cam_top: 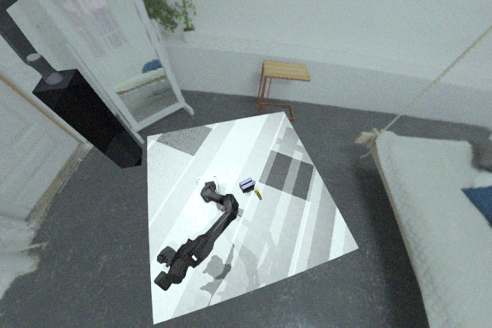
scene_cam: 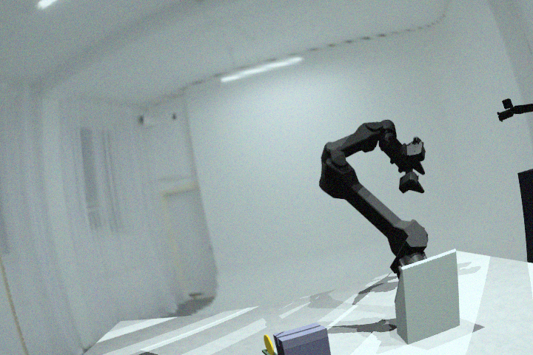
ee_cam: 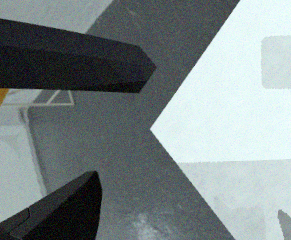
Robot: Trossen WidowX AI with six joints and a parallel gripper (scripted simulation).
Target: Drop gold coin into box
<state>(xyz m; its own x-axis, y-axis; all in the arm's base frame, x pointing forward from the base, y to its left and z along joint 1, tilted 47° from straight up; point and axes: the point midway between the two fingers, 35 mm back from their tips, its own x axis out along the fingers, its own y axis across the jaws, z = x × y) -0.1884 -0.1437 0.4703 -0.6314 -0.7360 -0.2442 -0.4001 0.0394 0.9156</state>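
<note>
While the claw (scene_cam: 410, 175) gapes, the coin (cam_top: 258, 194) stands edgewise (beside the box (cam_top: 247, 184)).

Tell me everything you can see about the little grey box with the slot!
The small closed grey box looks bluish-grey with flat, matte sides and a dark narrow slot running along its lid. It sits upright on the pale striped table top, out past the black arm's elbow. The thin gold coin stands on edge close beside it; whether they touch is unclear. The exterior view shows the box at the bottom edge, partly cut off. The open pincer hangs high above the table, nowhere near it. Nothing rests on the lid.
</note>
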